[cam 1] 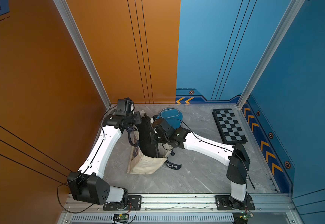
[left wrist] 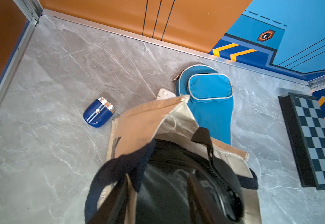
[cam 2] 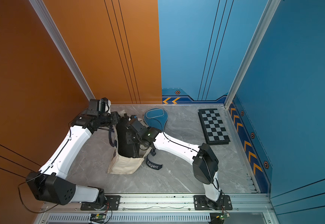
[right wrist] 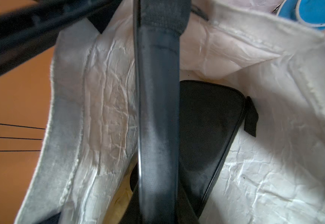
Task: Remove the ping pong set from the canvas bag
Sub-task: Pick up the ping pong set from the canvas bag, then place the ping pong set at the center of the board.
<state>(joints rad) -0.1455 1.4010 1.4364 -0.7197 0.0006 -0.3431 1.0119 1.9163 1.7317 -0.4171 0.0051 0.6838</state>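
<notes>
Top views, right gripper (cam 1: 153, 136) clamping black case (cam 1: 147, 143) jutting from bag (cam 1: 146, 164), left gripper (left wrist: 157, 180) seemingly parted astride bag rim.

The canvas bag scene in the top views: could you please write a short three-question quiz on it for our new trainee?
1. True or false: the blue paddle case lies inside the canvas bag.
2. What sticks up out of the bag's mouth? A) a black case B) a tennis racket C) a water bottle
3. Fill in: the navy strap lying on the table beside the bag reads "____".

Key: 1 false, it lies on the table behind the bag; 2 A; 3 Elégant.
</notes>
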